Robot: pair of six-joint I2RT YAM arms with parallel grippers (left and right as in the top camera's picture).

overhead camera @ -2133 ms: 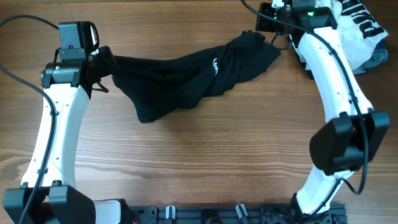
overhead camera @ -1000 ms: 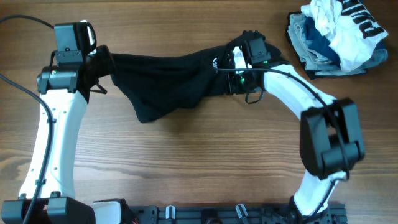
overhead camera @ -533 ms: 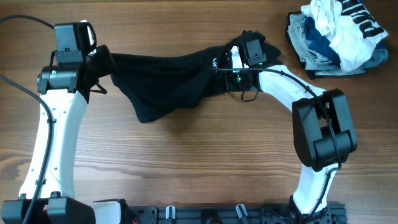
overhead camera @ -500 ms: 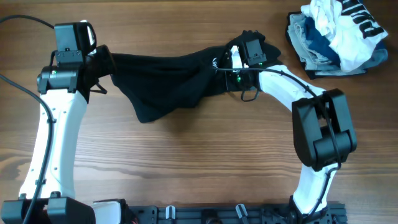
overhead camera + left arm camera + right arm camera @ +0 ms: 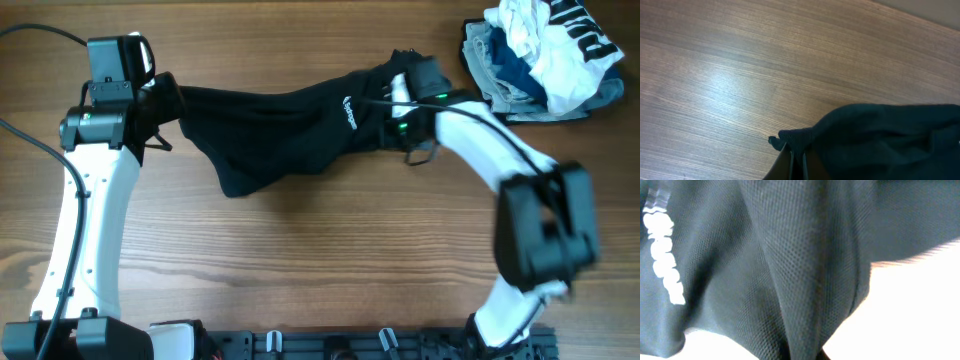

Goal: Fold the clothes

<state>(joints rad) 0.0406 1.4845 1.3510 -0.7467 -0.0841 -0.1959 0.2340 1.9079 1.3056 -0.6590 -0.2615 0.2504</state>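
The black garment (image 5: 285,125) bears a short white logo (image 5: 662,255), too blurred to read. It stretches between the two hands over the wooden table (image 5: 300,260). The left gripper (image 5: 796,159) is clamped on the garment's left corner. The right gripper (image 5: 392,105) sits on its right end, just beside the logo; its fingers grip the fabric. Beyond it lies a clothes pile (image 5: 545,55), its large black lettering partly hidden.

Brown wooden table (image 5: 300,260): two loads.
Black soft fabric garment (image 5: 280,130) lies far centre; crumpled white-and-blue clothes pile (image 5: 540,55) sits far right.
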